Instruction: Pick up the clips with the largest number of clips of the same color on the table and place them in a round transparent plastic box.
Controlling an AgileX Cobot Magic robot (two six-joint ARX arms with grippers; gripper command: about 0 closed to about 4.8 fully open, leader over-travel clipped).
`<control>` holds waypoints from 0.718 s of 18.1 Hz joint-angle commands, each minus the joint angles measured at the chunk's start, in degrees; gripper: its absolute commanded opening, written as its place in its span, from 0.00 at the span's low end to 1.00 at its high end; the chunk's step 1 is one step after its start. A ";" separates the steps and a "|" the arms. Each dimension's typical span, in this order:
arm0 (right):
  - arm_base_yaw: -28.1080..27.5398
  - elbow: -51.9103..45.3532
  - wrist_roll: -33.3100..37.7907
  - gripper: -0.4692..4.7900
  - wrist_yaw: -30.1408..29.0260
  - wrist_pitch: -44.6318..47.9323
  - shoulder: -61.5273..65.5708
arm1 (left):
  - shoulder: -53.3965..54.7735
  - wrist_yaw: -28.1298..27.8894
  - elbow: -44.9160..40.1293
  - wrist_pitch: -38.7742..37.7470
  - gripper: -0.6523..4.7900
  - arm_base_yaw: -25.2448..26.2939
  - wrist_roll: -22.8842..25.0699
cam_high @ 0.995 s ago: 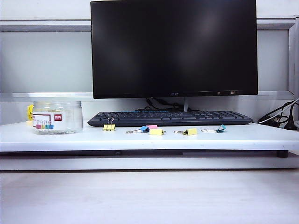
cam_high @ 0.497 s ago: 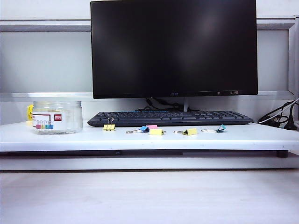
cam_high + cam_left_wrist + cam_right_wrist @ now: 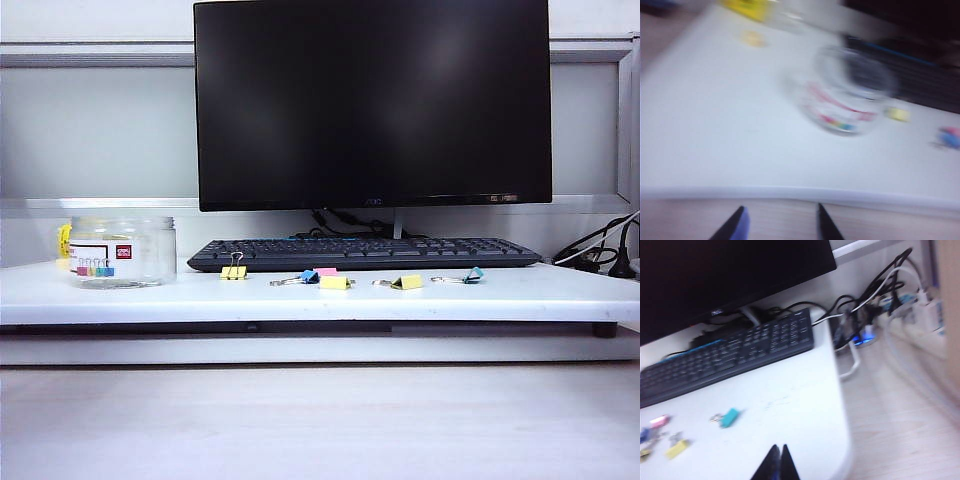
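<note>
Three yellow clips (image 3: 233, 271) (image 3: 335, 283) (image 3: 407, 283) lie in a row on the white shelf (image 3: 520, 296) in front of the keyboard. The round transparent plastic box (image 3: 122, 252) stands upright at the shelf's left end. In the left wrist view it is blurred (image 3: 847, 92), with one yellow clip (image 3: 898, 114) beside it. My left gripper (image 3: 781, 212) is open and empty, short of the shelf's front edge. My right gripper (image 3: 779, 450) is shut and empty over the shelf's right end, with a yellow clip (image 3: 677, 449) off to one side. Neither gripper shows in the exterior view.
A blue clip (image 3: 309, 276), a pink clip (image 3: 325, 271) and a teal clip (image 3: 473, 274) lie among the yellow ones. A black keyboard (image 3: 365, 253) and monitor (image 3: 372, 105) stand behind. Cables (image 3: 865, 315) crowd the shelf's right end. A yellow object (image 3: 64, 240) sits behind the jar.
</note>
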 commanded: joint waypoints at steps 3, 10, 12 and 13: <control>0.07 -0.22 4.59 0.09 -8.81 1.27 -0.11 | -0.17 12.55 3.67 5.22 0.46 0.00 -2.60; 0.09 -0.22 8.68 0.09 -14.19 2.82 -0.11 | -0.13 19.50 12.79 5.62 0.48 0.00 -7.96; 0.07 -0.22 8.66 0.09 -15.17 2.82 -0.11 | 2.19 19.61 18.23 5.64 0.48 0.00 -7.58; 0.09 -0.22 8.66 0.09 -15.47 2.80 -0.11 | 5.20 20.52 21.46 5.55 0.53 0.00 -6.58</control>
